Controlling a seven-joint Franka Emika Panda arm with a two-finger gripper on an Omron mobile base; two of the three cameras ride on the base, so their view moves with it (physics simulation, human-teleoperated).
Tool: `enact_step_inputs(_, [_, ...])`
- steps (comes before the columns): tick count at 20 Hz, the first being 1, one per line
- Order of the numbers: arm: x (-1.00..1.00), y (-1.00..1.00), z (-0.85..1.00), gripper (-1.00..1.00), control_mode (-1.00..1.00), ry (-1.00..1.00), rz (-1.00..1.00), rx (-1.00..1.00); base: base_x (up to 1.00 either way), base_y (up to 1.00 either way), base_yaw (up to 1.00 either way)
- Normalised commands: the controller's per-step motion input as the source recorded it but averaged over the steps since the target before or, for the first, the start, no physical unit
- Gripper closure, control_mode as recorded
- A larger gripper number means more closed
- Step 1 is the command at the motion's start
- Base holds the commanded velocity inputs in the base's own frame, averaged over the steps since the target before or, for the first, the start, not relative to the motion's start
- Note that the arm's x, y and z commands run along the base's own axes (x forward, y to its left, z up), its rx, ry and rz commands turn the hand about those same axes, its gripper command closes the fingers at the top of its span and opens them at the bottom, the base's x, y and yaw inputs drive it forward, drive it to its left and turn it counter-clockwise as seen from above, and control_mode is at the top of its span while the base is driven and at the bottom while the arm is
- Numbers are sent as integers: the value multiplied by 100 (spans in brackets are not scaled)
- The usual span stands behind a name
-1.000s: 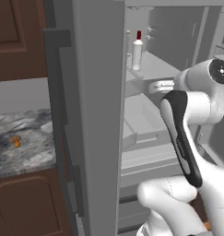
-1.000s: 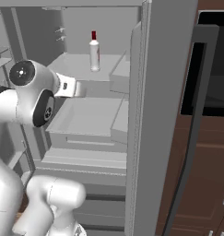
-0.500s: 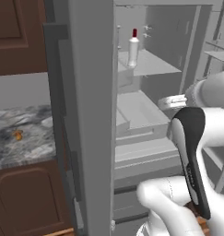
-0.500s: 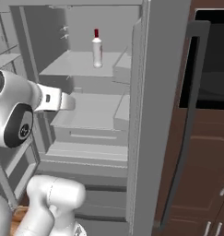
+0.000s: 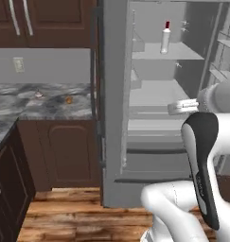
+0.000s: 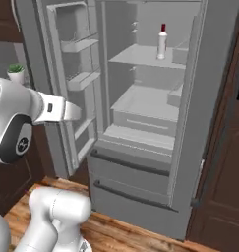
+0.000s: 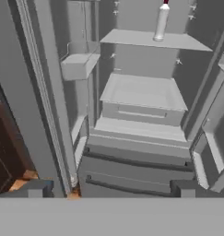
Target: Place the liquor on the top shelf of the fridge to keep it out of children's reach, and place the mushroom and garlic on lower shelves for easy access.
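Standing upright on the top shelf (image 5: 168, 53), liquor (image 5: 165, 38) inside open fridge (image 6: 140, 162).

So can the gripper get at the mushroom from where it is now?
Probably not. The mushroom sits on the counter left of the fridge, while the open gripper faces the fridge interior, and the fridge's open left door stands between them. The base likely must move first.
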Motion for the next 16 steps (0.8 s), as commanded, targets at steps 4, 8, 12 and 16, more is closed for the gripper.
enact_step_inputs(4, [0,0,0,-100,100,0,0,0,-40,59,78])
enact_step_inputs(8, [0,0,0,-100,100,0,0,0,-1,92,59])
enact_step_inputs(12, [0,0,0,-100,100,0,0,0,50,67,10])
enact_step_inputs(16, [0,0,0,-100,100,0,0,0,74,41,-17])
